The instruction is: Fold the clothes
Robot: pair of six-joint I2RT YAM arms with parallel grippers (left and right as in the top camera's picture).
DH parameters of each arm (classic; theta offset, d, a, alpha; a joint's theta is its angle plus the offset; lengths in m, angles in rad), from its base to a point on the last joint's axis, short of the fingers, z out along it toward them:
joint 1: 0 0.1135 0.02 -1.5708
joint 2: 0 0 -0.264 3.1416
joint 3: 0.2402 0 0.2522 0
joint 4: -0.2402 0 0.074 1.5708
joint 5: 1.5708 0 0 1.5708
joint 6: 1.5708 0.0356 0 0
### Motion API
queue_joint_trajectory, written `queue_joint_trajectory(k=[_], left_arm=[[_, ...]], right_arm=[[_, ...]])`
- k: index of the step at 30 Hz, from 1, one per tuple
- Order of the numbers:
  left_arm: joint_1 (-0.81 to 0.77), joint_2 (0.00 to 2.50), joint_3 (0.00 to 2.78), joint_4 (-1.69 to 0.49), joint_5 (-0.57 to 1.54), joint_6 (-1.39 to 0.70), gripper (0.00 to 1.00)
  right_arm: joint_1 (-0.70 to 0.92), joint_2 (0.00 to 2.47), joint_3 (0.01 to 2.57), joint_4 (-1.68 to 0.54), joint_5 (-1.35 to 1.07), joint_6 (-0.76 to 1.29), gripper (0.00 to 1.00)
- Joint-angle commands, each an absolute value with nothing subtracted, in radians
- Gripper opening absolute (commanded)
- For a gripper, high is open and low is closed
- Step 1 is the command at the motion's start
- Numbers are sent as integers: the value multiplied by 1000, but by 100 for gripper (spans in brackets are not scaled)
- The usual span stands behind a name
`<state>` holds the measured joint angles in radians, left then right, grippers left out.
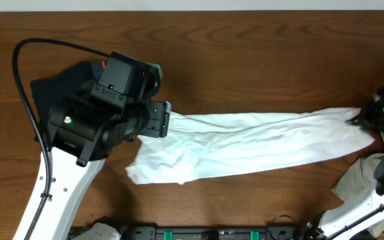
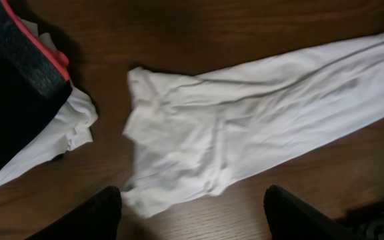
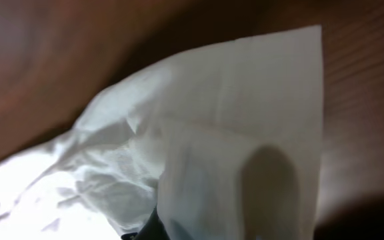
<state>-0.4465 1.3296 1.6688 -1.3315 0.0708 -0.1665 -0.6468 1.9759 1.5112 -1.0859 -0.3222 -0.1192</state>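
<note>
Overhead evenly lit; right wrist view blurred, T-shirt [image 3: 39, 200] overexposed.

Robot lab: wooden table [image 1: 259, 73], left arm [image 1: 57, 190], right arm [image 1: 362, 215].

Overhead: straight down on brown wooden surface [image 1: 245, 67]; left wrist: angled down, near; right wrist: closest; shared: white cloth garment [image 1: 259, 143]

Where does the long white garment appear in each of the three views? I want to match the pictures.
Overhead: the white garment lies stretched across the middle, from centre-left to the right edge.
Left wrist: it runs from the centre to the upper right edge.
Right wrist: seen very close, it fills most of the picture.
Shared landmark: the brown wooden table under it shows in all three views.
</note>
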Motion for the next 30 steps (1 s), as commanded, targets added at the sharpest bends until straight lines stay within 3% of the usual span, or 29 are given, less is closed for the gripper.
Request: queue_joint_trajectory(k=[1,8,16,30], left_arm=[[-442,1335,1673,-1335,47,-150,71],[-442,1335,1673,-1333,31,-150,71],[-442,1335,1673,-1332,32,-151,71],[-442,1335,1673,-1330,32,-150,71]], right_arm=[[-657,1843,1621,-1105,-266,-69,1],[-591,1719,1653,-1161,-286,-65,1],[-344,1717,1590,-1221,-255,-91,1],[46,1719,1296,-1068,-266,-68,2]])
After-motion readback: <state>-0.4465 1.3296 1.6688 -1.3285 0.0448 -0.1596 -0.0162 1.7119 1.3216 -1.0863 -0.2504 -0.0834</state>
